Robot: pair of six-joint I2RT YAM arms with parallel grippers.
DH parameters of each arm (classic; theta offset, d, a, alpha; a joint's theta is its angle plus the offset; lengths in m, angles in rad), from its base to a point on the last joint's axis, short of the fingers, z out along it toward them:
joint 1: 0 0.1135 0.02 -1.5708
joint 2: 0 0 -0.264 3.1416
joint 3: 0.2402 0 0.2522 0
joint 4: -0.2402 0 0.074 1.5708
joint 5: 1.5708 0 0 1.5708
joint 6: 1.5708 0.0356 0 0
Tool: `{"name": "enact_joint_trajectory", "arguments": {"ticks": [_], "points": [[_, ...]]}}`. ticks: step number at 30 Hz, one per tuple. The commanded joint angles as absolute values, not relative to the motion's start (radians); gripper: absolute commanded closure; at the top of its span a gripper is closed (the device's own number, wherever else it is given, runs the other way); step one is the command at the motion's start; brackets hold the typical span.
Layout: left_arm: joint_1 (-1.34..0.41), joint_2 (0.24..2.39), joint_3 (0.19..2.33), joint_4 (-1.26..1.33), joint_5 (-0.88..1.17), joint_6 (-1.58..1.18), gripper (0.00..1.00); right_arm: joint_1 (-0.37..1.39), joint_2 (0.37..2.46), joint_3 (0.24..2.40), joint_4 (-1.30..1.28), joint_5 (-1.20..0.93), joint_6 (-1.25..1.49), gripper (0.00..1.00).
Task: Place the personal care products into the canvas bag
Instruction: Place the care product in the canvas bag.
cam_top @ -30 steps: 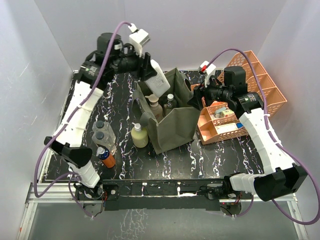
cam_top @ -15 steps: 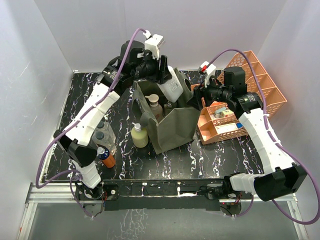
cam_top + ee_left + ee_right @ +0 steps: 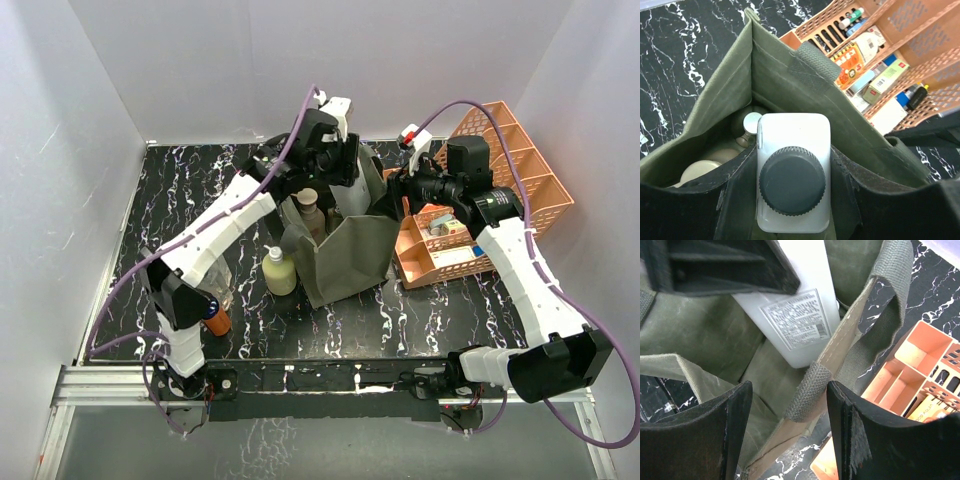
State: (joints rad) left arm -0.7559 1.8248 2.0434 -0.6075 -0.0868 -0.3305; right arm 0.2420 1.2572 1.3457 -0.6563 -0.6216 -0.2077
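the left gripper point(image 3: 794, 210) has its jaws pinching a white bottle point(image 3: 794, 145), one finger on each side, just under the black cap point(image 3: 792, 180). the bottle hangs upright with its lower part inside the mouth of the canvas bag point(image 3: 790, 95). whether its foot touches the bottom, i cannot tell. under these jaws, deeper in the bag, two more tops show: a small pale cap point(image 3: 752, 121) just beside the white bottle, and a wide beige cap point(image 3: 700, 171) further to the side. the green walls stand close around the bottle, and a strap end point(image 3: 811, 67) is sewn on the wall beyond it.

the right gripper point(image 3: 789, 400) has its jaws spread. between them passes the rim of the bag with a woven strap point(image 3: 807, 387). the strap is close to one finger, and i cannot tell if it touches. the other finger is apart from the fabric. just beyond these jaws the white bottle, with its printed label, stands in the bag mouth with the dark left fingers on it.

just beside the right jaws, outside the bag, stands the orange tray organizer point(image 3: 505, 165) with small boxes in it, very near the bag wall. on the black marble table point(image 3: 180, 190), well apart from both pairs of jaws, a pale yellow bottle point(image 3: 279, 272) stands just beside the bag, and an orange bottle point(image 3: 216, 320) is partly hidden behind the left arm point(image 3: 215, 235).
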Motion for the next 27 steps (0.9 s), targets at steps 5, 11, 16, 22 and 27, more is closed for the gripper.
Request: {"name": "enact_joint_trajectory", "arguments": {"ticks": [5,11,16,22,27], "points": [[-0.834,1.852,2.14,-0.505,-0.312,-0.419,1.0,0.242,1.235,1.316,-0.615,-0.696,-0.19,0.48],[-0.836,1.888,2.161,-0.529,-0.424,-0.512,1.0,0.239,1.23,1.294,-0.596,-0.71,-0.176,0.71],[-0.838,1.915,2.185,-0.57,-0.494,-0.596,1.0,0.239,1.227,1.284,-0.584,-0.716,-0.165,0.85],[-0.842,1.956,2.206,-0.583,-0.538,-0.677,1.0,0.238,1.23,1.275,-0.575,-0.73,-0.152,0.91],[-0.843,1.976,2.213,-0.585,-0.59,-0.698,1.0,0.236,1.229,1.276,-0.562,-0.724,-0.134,0.91]]}}
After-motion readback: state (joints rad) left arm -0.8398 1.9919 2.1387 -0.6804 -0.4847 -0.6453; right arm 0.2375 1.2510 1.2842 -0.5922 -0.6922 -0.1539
